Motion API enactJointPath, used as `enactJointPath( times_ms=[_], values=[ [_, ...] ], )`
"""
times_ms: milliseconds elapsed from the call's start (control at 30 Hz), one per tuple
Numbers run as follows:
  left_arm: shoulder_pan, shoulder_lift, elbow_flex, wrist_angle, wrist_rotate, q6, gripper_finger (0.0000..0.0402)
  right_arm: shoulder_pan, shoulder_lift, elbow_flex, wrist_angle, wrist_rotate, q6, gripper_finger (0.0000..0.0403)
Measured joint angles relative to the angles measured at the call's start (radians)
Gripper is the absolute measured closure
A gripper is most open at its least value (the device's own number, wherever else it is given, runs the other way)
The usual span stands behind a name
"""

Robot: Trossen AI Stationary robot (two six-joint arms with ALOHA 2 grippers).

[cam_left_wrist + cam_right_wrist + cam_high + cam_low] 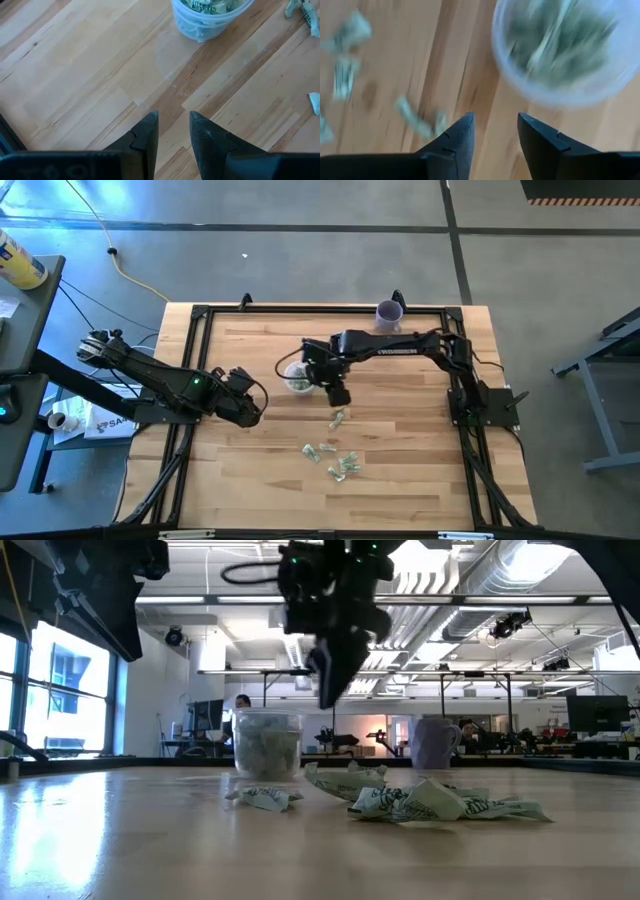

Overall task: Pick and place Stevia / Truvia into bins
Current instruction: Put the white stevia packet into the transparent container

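Observation:
The translucent round cup [297, 378] stands on the table left of centre and holds several green-and-white packets [210, 6]. More Stevia packets [338, 418] lie loose on the wood toward the near edge [320, 450] [345, 468]; in the low view they form a crumpled heap [430, 802]. My right gripper [340, 395] hovers open and empty above the table, just right of the cup [565, 50], with nothing between its fingers [495, 120]. My left gripper [255, 408] waits open to the left of the cup, fingers [174, 117] over bare wood.
A purple mug [389, 313] stands at the table's far edge, right of centre, and shows behind the packets in the low view [435, 743]. A black frame [200, 315] rims the table. Bare wood lies between my left gripper and the cup.

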Motion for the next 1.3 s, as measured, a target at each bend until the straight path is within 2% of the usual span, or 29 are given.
enactJointPath(
  times_ms=[233, 367, 500, 833, 933, 1067, 1300],
  values=[
    [0.0, 0.0, 0.0, -0.003, -0.001, 0.006, 0.0259, 0.034, -0.136, -0.26, 0.033, 0.015, 0.026, 0.026],
    [0.0, 0.0, 0.0, -0.002, -0.008, 0.036, 0.0259, 0.065, -0.172, -0.426, 0.138, 0.02, 0.026, 0.026],
    [0.0, 0.0, 0.0, -0.002, -0.009, 0.046, 0.0259, 0.104, -0.174, -0.526, 0.254, 0.031, 0.022, 0.0252],
    [0.0, 0.0, 0.0, -0.001, 0.014, 0.046, 0.0259, 0.13, -0.175, -0.547, 0.372, 0.139, 0.055, 0.0211],
    [0.0, 0.0, 0.0, -0.001, 0.015, 0.043, 0.0259, 0.123, -0.175, -0.547, 0.364, 0.136, 0.058, 0.02],
    [0.0, 0.0, 0.0, -0.001, 0.018, 0.035, 0.0259, 0.124, -0.173, -0.547, 0.406, 0.131, -0.024, 0.019],
    [0.0, 0.0, 0.0, 0.002, 0.018, 0.016, 0.0259, 0.125, -0.138, -0.547, 0.449, 0.111, -0.109, 0.0199]
  ],
)
